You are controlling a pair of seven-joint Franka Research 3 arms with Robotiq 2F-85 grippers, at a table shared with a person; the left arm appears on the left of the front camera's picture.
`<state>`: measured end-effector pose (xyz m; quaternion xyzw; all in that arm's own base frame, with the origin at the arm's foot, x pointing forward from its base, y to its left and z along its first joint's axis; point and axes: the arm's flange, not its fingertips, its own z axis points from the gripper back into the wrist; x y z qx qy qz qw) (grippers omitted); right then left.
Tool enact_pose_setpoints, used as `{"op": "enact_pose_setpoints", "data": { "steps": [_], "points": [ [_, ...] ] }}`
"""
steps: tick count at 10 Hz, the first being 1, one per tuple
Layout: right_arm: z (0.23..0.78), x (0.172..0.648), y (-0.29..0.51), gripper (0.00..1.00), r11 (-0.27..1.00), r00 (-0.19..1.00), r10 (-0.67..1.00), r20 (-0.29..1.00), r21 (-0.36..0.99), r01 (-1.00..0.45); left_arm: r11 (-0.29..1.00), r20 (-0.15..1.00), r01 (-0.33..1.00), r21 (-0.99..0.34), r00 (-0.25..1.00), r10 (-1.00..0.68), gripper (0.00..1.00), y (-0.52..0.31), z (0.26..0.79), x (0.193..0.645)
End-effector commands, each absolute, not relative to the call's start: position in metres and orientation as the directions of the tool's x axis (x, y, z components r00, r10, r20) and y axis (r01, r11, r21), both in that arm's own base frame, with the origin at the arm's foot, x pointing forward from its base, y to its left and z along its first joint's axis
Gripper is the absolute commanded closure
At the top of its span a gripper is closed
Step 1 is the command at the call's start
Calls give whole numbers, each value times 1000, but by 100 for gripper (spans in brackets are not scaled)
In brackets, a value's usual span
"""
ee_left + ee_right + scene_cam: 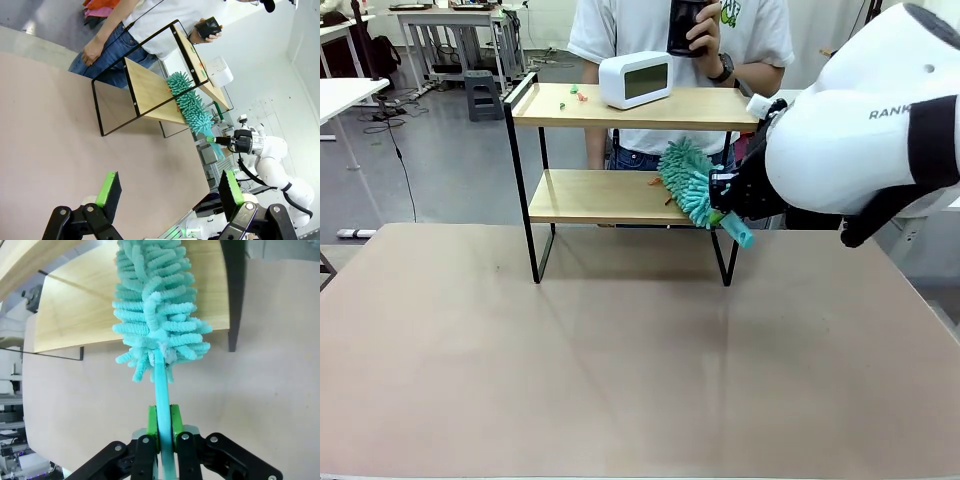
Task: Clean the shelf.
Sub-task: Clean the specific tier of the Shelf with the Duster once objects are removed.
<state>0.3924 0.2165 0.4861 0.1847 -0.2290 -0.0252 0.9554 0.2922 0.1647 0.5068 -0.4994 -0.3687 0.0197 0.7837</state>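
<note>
Tan flat tabletop, bare in the near part. Left gripper hangs above the table well short of the rack, jaws spread wide, nothing between the green pads. Right arm comes in from the right; right gripper has its jaws closed tight on the thin teal plastic handle of a fluffy teal microfibre duster, pads pressing both sides of the handle. Duster head lies over the right end of the lower board, overhanging its front edge, just beside the front right leg. The shelf, a small two-tier rack of two light wooden boards in a thin black metal frame, stands on the far half of the table, slightly right of centre, upright on its legs. A small orange scrap sits on the lower board, just beside the duster. On the upper board: small green and orange scraps toward the left, a white rounded digital clock near the middle. Behind the shelf stands a person in a white T-shirt and jeans, one hand holding a black object at chest height.
</note>
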Motion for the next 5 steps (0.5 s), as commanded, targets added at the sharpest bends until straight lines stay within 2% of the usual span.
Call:
{"op": "enact_pose_setpoints", "data": {
  "steps": [1, 3, 5],
  "points": [
    [481, 398, 216, 100, 893, 920, -63, 386, 433, -121, 492, 576, 362, -792, 710, 405, 0, 161, 507, 292],
    [486, 395, 209, 100, 825, 939, 21, 344, 524, -211, 492, 576, 362, -792, 710, 405, 0, 161, 507, 292],
    [491, 386, 196, 100, 771, 927, 226, 298, 527, -357, 492, 576, 362, -792, 710, 405, 0, 161, 507, 292]
  ]
}}
